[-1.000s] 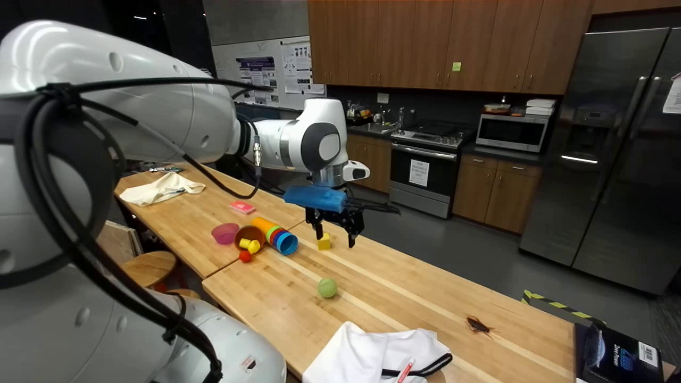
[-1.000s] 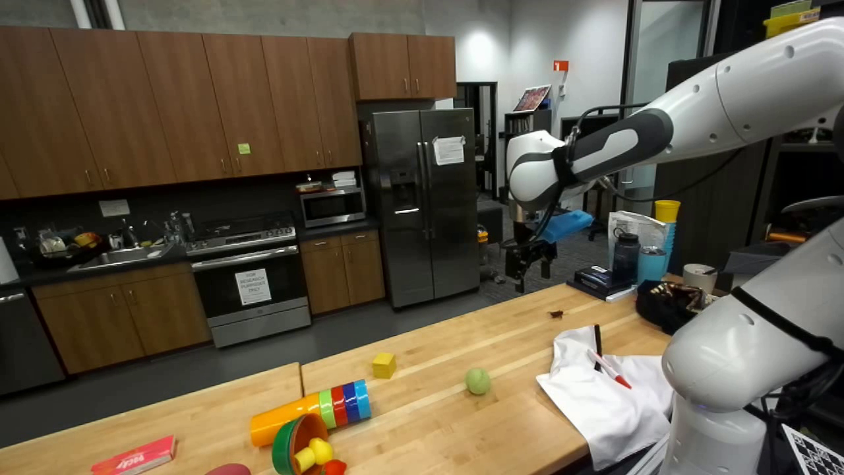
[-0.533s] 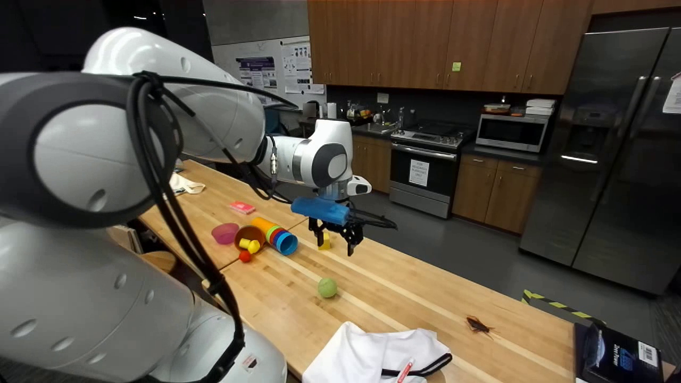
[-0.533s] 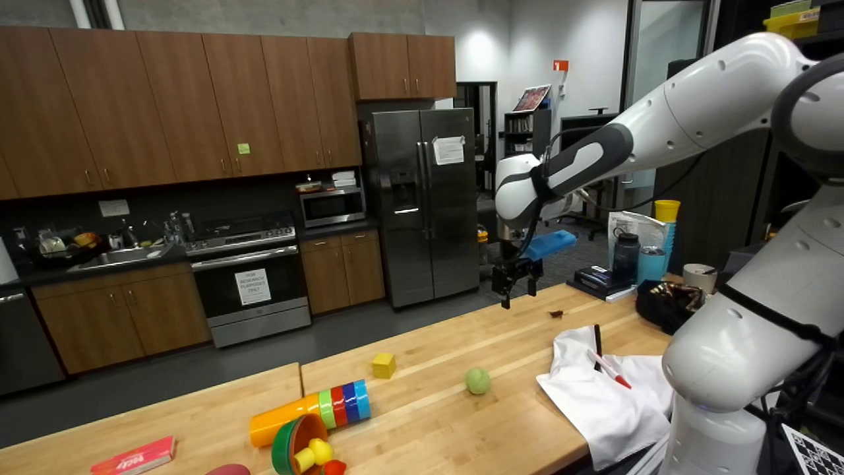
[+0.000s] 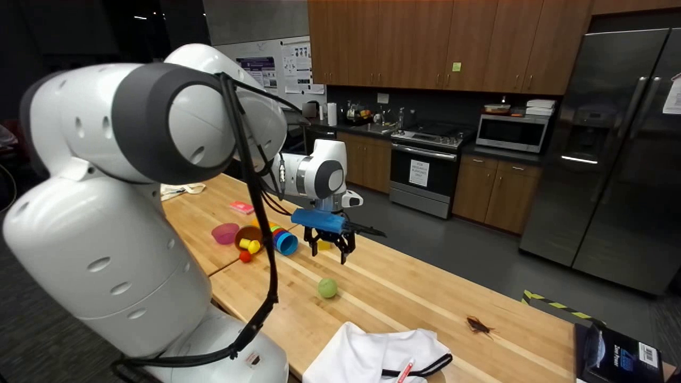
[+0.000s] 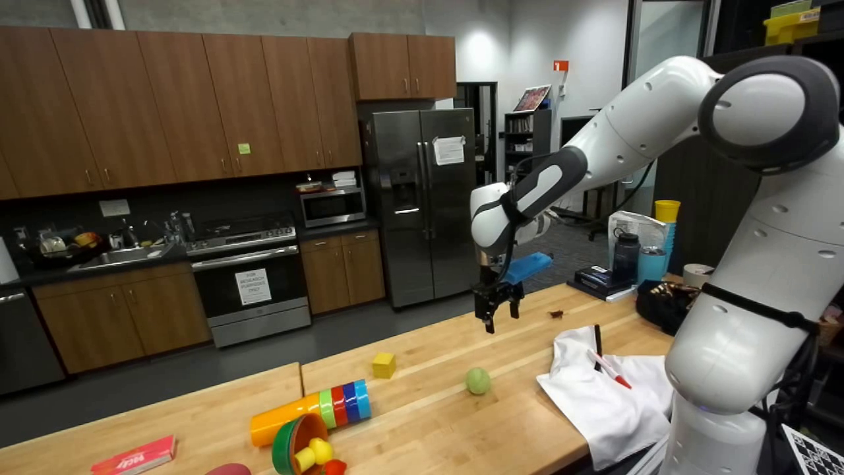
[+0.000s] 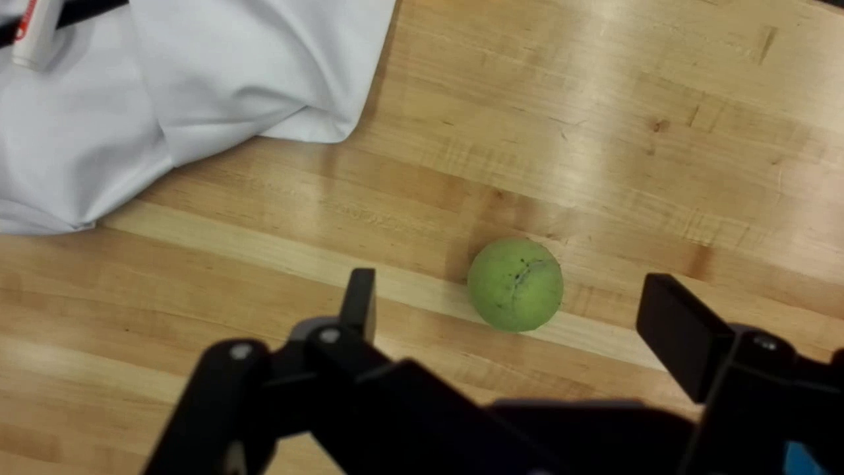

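One green ball (image 7: 515,285) – one cube (image 6: 384,365)

In an exterior view, the gripper (image 5: 328,256) hangs near mid-frame above the wooden surface (image 5: 399,290), its jaws apart. A green ball (image 5: 327,288) rests below it in the frame, and a white cloth (image 5: 367,354) lies at bottom centre. A yellow block (image 5: 323,246), partly hidden, appears to sit behind the gripper; coloured cups (image 5: 287,244) lie further left in the frame. A refrigerator (image 5: 580,186) stands at the upper right.

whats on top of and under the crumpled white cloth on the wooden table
On the crumpled white cloth lie a red-and-white marker and a black strip, possibly attached. Anything beneath the cloth is covered and cannot be seen.
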### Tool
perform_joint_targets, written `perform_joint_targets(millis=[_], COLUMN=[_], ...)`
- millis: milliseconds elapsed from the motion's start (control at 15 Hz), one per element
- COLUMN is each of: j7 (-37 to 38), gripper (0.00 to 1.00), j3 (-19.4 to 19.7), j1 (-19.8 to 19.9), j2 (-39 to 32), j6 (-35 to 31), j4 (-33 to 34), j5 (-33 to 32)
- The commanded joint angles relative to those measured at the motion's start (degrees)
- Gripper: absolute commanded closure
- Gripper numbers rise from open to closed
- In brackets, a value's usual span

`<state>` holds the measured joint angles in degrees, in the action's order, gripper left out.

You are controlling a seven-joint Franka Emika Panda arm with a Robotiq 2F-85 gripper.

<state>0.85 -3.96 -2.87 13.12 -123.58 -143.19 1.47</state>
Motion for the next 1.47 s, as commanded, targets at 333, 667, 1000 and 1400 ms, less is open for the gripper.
perform_joint_targets(millis=[333, 667, 1000, 1400], j7=[1.07, 1.64, 2.87, 2.83], gripper=[0.0, 0.0, 0.0, 0.0], j3=[-0.94, -1.35, -1.76, -1.87], j1=[-1.03, -1.75, -2.34, -2.57], j2=[-11.53, -16.45, -21.28, -26.34], j6=[-0.94, -0.27, 0.53, 0.81], j4=[8.45, 11.83, 13.92, 15.36], j5=[0.72, 0.71, 1.41, 3.44])
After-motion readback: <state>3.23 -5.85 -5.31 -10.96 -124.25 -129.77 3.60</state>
